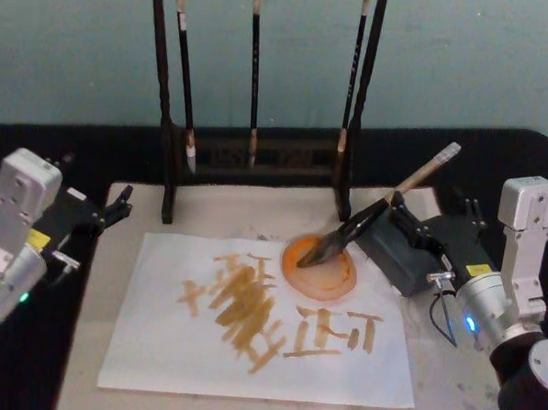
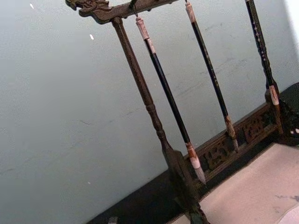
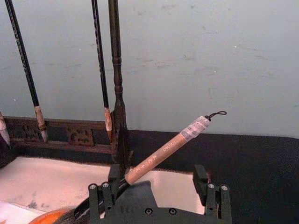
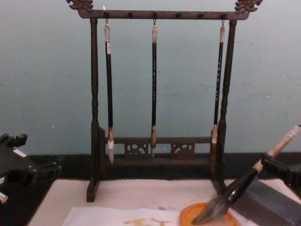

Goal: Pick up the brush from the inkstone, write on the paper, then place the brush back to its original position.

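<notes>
Right gripper [image 1: 404, 215] stood wide open around the brush [image 1: 381, 207], bristles resting in the inkstone [image 1: 319, 267]; left gripper [image 1: 118, 206] parked left of it, also wide open.

— What's getting lost for you right now?

— I'm losing the brush [image 3: 161, 154] bristles in the right wrist view; the right gripper [image 3: 159, 198] body is covering the black lower section, and the inkstone [image 3: 49, 217] is showing as just an orange sliver at the edge.

— And the chest view?

— The bottom edge is cutting off the paper [image 4: 117, 217], so I'm seeing only the tops of the strokes. The left gripper [image 4: 51, 170] is sitting dark at the left edge; its fingers are parted.
</notes>
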